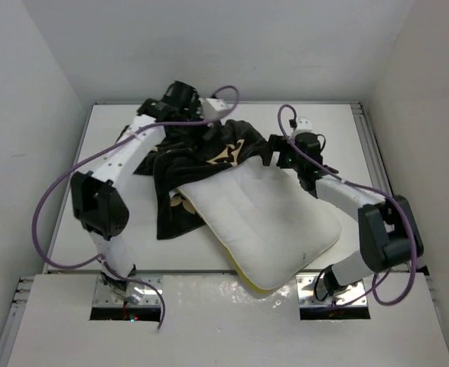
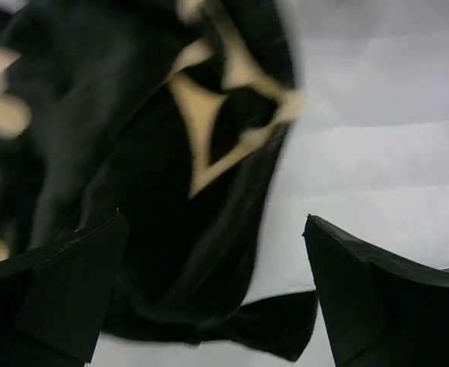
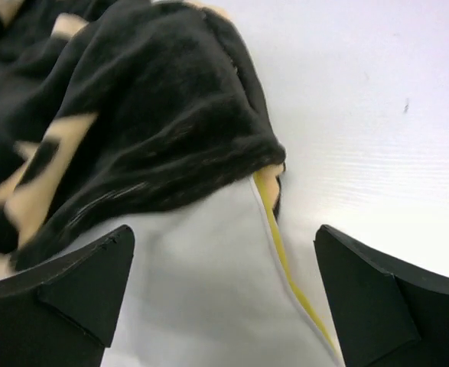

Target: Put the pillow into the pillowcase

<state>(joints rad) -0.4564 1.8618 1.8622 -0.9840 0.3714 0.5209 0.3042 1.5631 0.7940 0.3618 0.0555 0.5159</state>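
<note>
Looking down on the flat white table (image 1: 339,145), we see it boxed in by plain white walls (image 1: 209,46) on three sides, with the large plump white quilted pillow (image 1: 270,222) lying slantwise across its middle. We place everything else from that pillow.

Its far end is tucked under the mouth of the soft black fabric pillowcase printed with tan flowers and stars (image 1: 201,157). The rest of the case is bunched up beyond the pillow's far-left side. Most of the pillow is bare, and its near corner, edged with a yellow trim (image 3: 281,252), reaches over the table's near edge between the two arm bases.

The left gripper (image 2: 213,218) hangs over the crumpled case past the pillow's far-left end. Its jaws are spread wide and released, with fabric lying beyond them and nothing pinched. The right gripper (image 3: 224,229) sits at the pillow's far-right corner, where the case's hem meets the yellow-trimmed edge. Its jaws are likewise wide apart and gripping nothing.

To the pillow's right, bare table runs to the side rail, crossed only by the right arm. To its left, past the case, a narrower bare strip lies beside the left arm's elbow. Beyond the pillow's far end, only a thin band of table separates the case from the rear wall. Loose purple cables (image 1: 48,206) loop out from both arms.
</note>
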